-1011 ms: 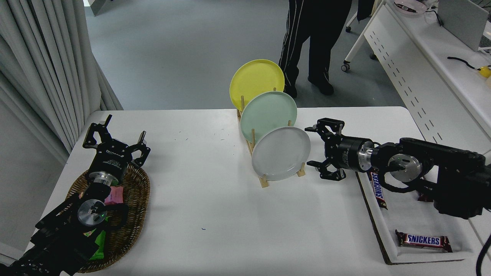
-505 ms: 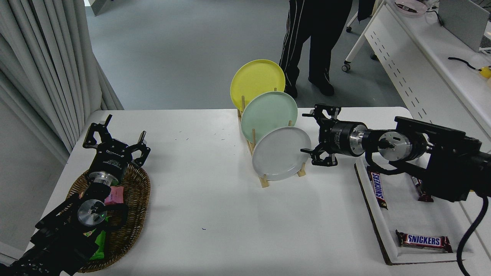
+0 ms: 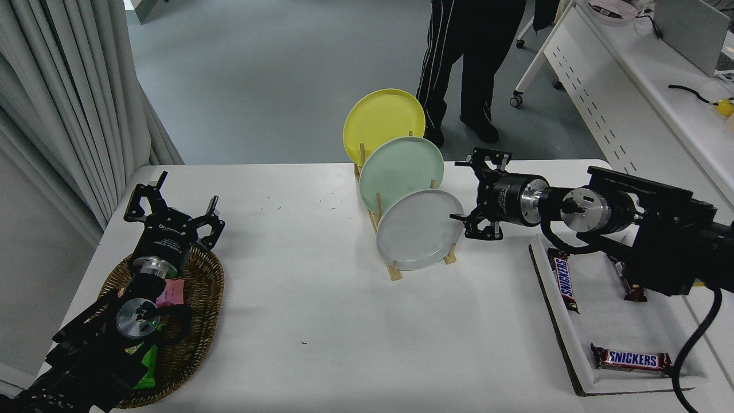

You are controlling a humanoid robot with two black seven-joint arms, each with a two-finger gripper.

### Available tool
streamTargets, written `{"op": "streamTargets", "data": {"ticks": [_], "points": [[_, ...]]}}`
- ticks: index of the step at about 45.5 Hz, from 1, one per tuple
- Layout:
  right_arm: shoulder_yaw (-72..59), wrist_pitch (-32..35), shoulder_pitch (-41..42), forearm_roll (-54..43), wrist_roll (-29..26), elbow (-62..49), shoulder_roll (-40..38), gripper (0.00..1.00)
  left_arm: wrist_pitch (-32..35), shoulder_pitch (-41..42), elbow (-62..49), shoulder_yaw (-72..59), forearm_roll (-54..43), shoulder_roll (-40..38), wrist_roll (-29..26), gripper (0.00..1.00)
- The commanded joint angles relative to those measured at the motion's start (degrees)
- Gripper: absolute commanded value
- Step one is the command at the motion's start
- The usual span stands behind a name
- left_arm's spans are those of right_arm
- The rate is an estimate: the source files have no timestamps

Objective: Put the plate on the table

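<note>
The light-gray plate point(image 3: 418, 229) stands on edge in the front slot of a wooden rack point(image 3: 395, 269) on the white table point(image 3: 321, 321). A mint-green plate point(image 3: 400, 170) and a yellow plate point(image 3: 383, 119) stand behind it. My right gripper point(image 3: 470, 192) is open and empty just right of the gray plate's upper right rim, apart from it. My left gripper point(image 3: 172, 201) is open and parked at the lower left above a wicker basket point(image 3: 198, 321).
A white tray point(image 3: 608, 332) with several Snickers bars lies at the right. A person point(image 3: 476, 51) stands beyond the table's far edge. A white perforated-panel desk point(image 3: 631, 97) is at the upper right. The basket holds snack packets.
My right gripper has risen and moved toward the far side, from beside the gray plate's lower right rim to beside its upper right rim. The plates and the left arm have not moved.
</note>
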Motion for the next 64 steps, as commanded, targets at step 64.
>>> {"op": "streamTargets", "data": {"ticks": [64], "points": [[2.0,-8.2,2.0,-5.7,-3.7,-4.9,9.2,0.90,0.0,0.0,0.0,0.0,0.0,0.0,0.0,1.00]]}}
